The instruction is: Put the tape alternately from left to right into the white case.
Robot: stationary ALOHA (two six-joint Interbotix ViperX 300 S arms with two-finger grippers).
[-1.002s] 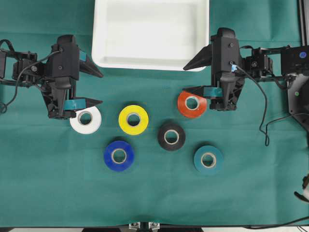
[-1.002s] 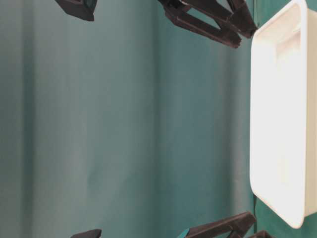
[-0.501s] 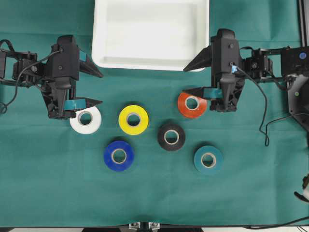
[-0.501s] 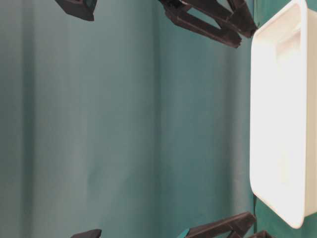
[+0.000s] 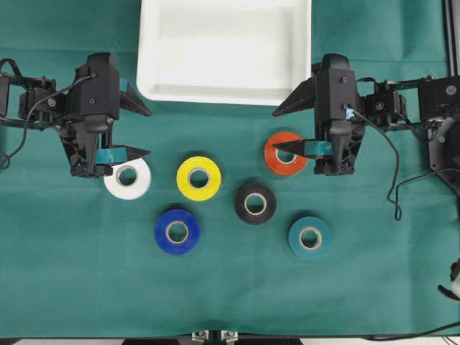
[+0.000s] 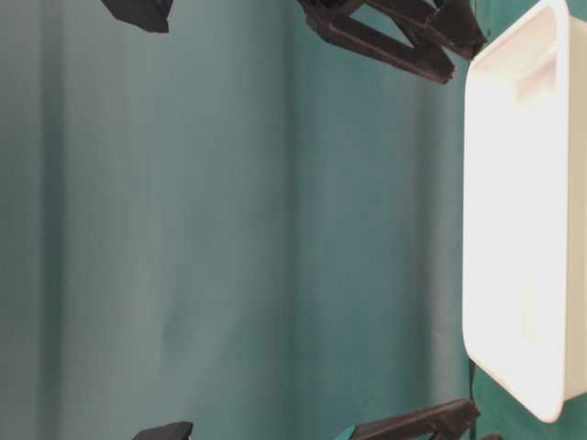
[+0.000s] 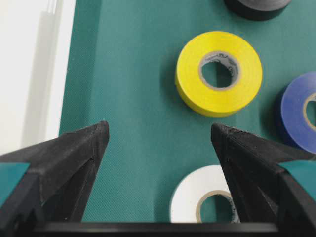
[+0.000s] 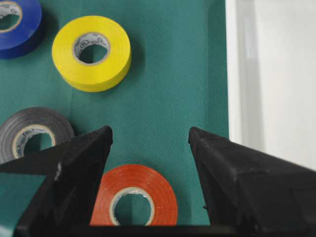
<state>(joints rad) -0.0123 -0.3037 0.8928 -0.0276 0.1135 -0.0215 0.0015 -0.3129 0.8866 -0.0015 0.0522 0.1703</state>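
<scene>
The white case (image 5: 215, 95) lies at the back centre with nothing in it. On the green cloth lie several tape rolls: white (image 5: 127, 177), yellow (image 5: 198, 177), blue (image 5: 177, 231), black (image 5: 255, 203), teal (image 5: 310, 237) and orange (image 5: 285, 153). My left gripper (image 5: 149, 133) is open, and one finger overlaps the white roll's back edge. The left wrist view shows the white roll (image 7: 190, 197) low, beside the right finger. My right gripper (image 5: 274, 131) is open over the orange roll. In the right wrist view the orange roll (image 8: 158, 190) sits between the fingers, nearer the left one.
The case's near rim (image 8: 234, 74) lies just beyond the right gripper. The yellow roll (image 7: 218, 74) lies ahead of the left gripper (image 7: 159, 126). The table-level view shows the case (image 6: 523, 229) and finger ends (image 6: 385, 41) above bare cloth. Cables hang at the right edge (image 5: 394, 187).
My right gripper has shifted a little toward the table's front, so its finger now crosses the orange roll. The left gripper and the rolls have not moved.
</scene>
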